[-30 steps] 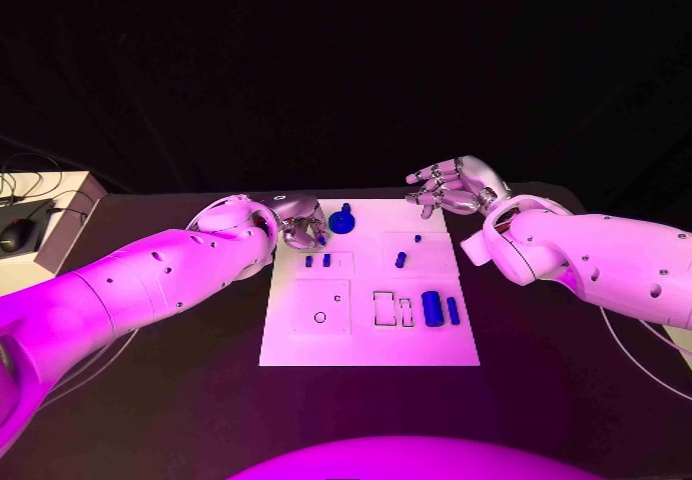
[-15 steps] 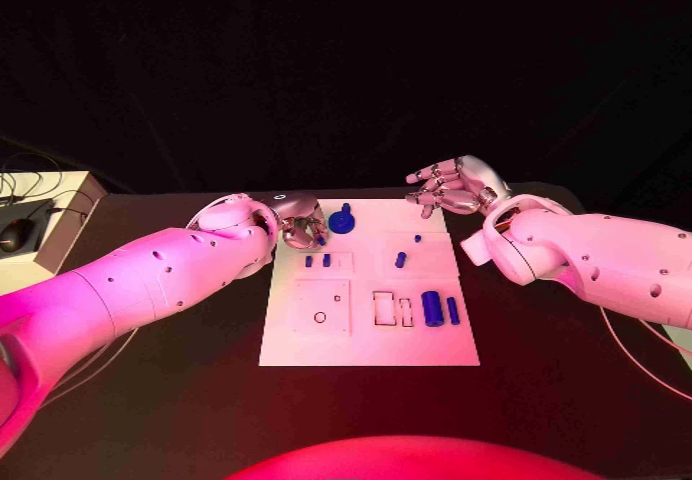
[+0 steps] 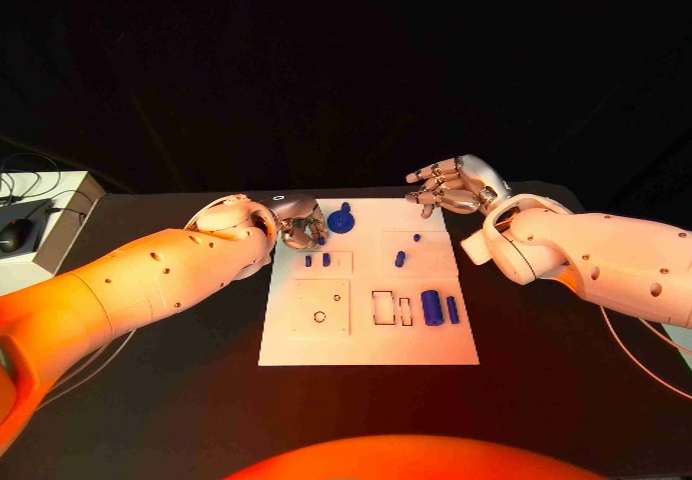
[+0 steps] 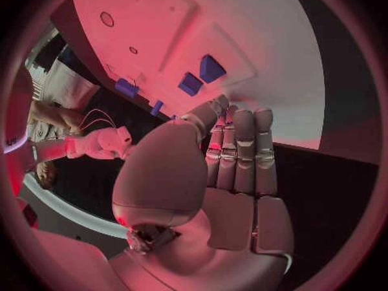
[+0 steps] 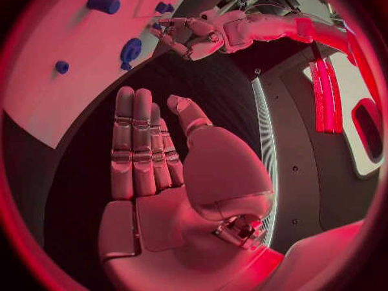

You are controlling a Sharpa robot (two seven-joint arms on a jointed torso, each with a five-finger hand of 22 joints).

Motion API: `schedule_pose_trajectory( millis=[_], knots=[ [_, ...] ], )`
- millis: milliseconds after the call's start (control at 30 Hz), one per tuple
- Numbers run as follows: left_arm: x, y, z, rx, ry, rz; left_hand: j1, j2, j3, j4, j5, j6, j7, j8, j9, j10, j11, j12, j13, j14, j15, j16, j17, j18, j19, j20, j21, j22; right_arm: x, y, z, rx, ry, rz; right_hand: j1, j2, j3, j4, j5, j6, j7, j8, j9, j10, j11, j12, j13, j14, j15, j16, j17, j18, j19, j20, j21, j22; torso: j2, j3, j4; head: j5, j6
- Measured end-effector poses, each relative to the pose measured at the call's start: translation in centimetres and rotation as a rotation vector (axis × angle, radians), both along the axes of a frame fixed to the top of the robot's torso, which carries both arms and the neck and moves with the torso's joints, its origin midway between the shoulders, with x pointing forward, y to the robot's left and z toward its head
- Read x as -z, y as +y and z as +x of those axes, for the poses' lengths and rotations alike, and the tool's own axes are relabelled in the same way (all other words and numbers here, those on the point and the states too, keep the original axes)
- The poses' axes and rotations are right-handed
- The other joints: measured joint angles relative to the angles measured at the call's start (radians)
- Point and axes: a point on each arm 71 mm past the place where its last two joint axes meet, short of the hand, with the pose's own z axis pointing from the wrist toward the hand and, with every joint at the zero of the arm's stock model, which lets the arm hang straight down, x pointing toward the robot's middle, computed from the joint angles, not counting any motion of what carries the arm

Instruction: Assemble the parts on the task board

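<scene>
**Both hands hover at the far corners of the board**

The white task board (image 3: 369, 340) lies flat in the middle of the black table (image 3: 188, 400). Small blue parts sit on it: a round knob-like piece (image 3: 340, 219) near the far edge, two short pegs (image 3: 317, 260) standing side by side left of centre, and two cylinders lying flat toward the right. Thin outlined recesses mark its near half.

The left hand (image 3: 302, 230) sits at the board's far-left corner, just beside the round piece, fingers curled and close together, holding nothing. The right hand (image 3: 456, 188) hangs at the far-right corner, palm open, fingers extended, empty.
</scene>
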Motion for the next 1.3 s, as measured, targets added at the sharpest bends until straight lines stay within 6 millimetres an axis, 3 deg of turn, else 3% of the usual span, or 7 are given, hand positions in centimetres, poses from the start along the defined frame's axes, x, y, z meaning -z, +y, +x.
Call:
schedule_pose_trajectory(
  millis=[133, 767, 900, 1100, 1300],
  knots=[
    [0.2, 0.1, -0.1, -0.001, 0.009, 0.005, 0.001, -0.007, 0.010, 0.009, 0.000, -0.021, -0.003, -0.002, -0.003, -0.019, 0.009, 0.000, -0.001, -0.006, 0.001, 0.000, 0.000, 0.000, -0.003, 0.002, -0.003, -0.001, 0.0, 0.0, 0.0, 0.001, 0.000, 0.000, 0.000, 0.000, 0.000, 0.000, 0.000, 0.000, 0.000, 0.000, 0.000, 0.000, 0.000, 0.000, 0.000, 0.000, 0.000, 0.000, 0.000, 0.000, 0.000, 0.000, 0.000, 0.000, 0.000, 0.0001, 0.0006, 0.000, 0.000],
    [0.3, 0.3, 0.0, -0.010, 0.025, 0.016, 0.003, -0.021, 0.019, 0.013, 0.000, -0.049, -0.015, -0.002, -0.003, -0.048, 0.016, 0.004, -0.001, -0.020, 0.012, 0.002, -0.005, 0.000, -0.007, 0.007, -0.006, -0.002, 0.0, 0.0, 0.0, 0.000, -0.001, 0.000, 0.000, 0.000, 0.000, 0.000, 0.000, -0.001, -0.002, 0.000, 0.000, 0.002, 0.002, 0.000, 0.000, 0.000, 0.000, 0.000, 0.000, 0.000, 0.000, 0.000, 0.000, 0.001, -0.001, -0.0010, 0.0003, 0.002, 0.002],
    [0.3, 0.5, 0.0, -0.014, 0.025, 0.017, 0.007, -0.026, 0.022, 0.016, 0.000, -0.087, -0.026, -0.002, -0.003, -0.049, 0.018, 0.004, -0.001, -0.019, 0.012, 0.004, -0.008, 0.000, -0.004, 0.011, -0.010, -0.002, 0.0, 0.0, 0.0, 0.001, -0.001, 0.000, 0.000, 0.000, 0.000, 0.000, 0.000, -0.001, -0.002, 0.000, 0.000, 0.002, 0.002, 0.000, 0.000, 0.000, 0.000, 0.000, 0.000, 0.000, 0.000, 0.000, 0.000, 0.001, 0.000, -0.0010, 0.0002, 0.002, 0.003],
    [0.3, 0.7, 0.0, -0.019, 0.022, 0.017, 0.010, -0.039, 0.020, 0.018, 0.000, -0.182, -0.043, -0.002, -0.007, -0.093, 0.036, 0.008, -0.001, -0.040, 0.025, 0.004, -0.018, 0.000, -0.007, 0.014, -0.017, -0.005, 0.0, 0.0, 0.0, 0.001, -0.001, 0.000, 0.000, 0.000, 0.000, 0.000, 0.000, -0.001, -0.002, 0.000, 0.000, 0.002, 0.002, 0.000, 0.000, 0.000, 0.000, 0.000, 0.000, 0.000, 0.000, 0.000, 0.000, 0.001, 0.000, -0.0009, -0.0004, 0.002, 0.003],
    [0.4, 1.0, 0.2, -0.029, 0.019, 0.019, 0.012, -0.041, 0.014, 0.023, 0.000, -0.208, -0.045, -0.002, -0.007, -0.112, 0.042, 0.008, -0.001, -0.049, 0.027, 0.004, -0.028, 0.012, -0.011, 0.018, -0.021, -0.006, 0.0, -0.1, 0.0, 0.003, -0.001, -0.001, 0.000, 0.000, 0.000, 0.000, 0.000, -0.001, -0.003, 0.000, 0.000, 0.002, 0.002, 0.000, 0.000, 0.000, 0.000, 0.000, 0.000, 0.000, 0.000, 0.000, 0.000, 0.001, 0.000, -0.0008, -0.0001, 0.000, 0.003]
  ],
)
